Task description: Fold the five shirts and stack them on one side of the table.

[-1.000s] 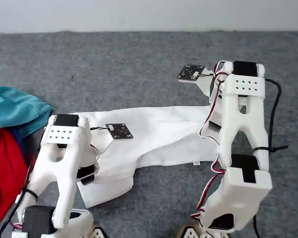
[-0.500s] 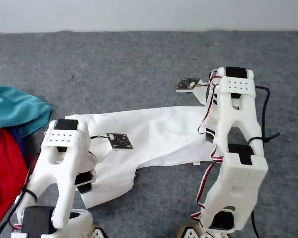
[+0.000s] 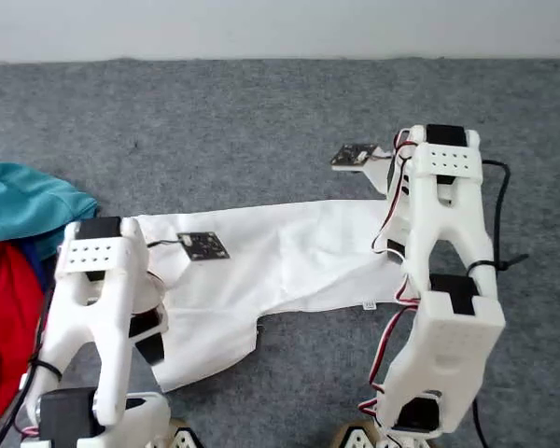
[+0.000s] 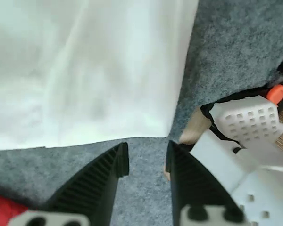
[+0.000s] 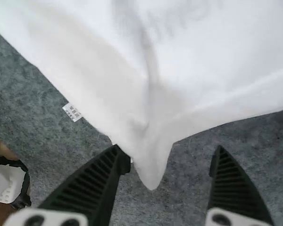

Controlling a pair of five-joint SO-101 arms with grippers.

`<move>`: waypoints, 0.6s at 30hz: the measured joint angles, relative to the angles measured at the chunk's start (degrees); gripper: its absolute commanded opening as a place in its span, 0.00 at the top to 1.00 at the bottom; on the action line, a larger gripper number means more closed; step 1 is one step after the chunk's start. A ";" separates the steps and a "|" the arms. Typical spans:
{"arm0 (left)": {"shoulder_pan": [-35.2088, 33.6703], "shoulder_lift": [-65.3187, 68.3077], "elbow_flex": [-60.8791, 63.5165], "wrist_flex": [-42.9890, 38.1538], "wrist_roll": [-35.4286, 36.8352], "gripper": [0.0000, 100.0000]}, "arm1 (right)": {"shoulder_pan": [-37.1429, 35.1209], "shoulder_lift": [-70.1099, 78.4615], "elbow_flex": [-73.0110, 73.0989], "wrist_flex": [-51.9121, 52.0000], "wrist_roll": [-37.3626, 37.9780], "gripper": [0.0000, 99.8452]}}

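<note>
Left claw (image 4: 146, 157) is parted only narrowly, its ribbed black fingers empty above the grey, carpet-like surface (image 3: 261, 121) just off a corner of the white shirt (image 3: 280, 257). The right claw (image 5: 170, 157) gapes wide, with a limp, pointed shirt corner lying between its fingers, not pinched. The smooth, creased shirt lies spread across the middle of the surface, both ends partly hidden under the white arms, and a crumpled teal shirt (image 3: 28, 205) and red shirt (image 3: 5, 327) are heaped at the left edge, the red one cut off.
</note>
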 measured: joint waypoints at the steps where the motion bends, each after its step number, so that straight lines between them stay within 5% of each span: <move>1: -0.53 0.00 -0.70 0.00 0.00 0.86 | 0.00 -1.32 0.00 0.00 0.00 0.72; 11: -8.09 0.00 -9.76 0.00 0.00 0.86 | 0.00 -16.35 0.00 0.09 -0.09 0.72; 15: -9.67 0.00 -12.57 0.00 4.04 0.92 | -2.29 -17.41 0.00 0.09 -6.07 0.73; 18: -9.58 0.00 -13.80 -0.79 9.14 0.99 | -6.51 -14.07 0.00 -0.44 -13.27 0.85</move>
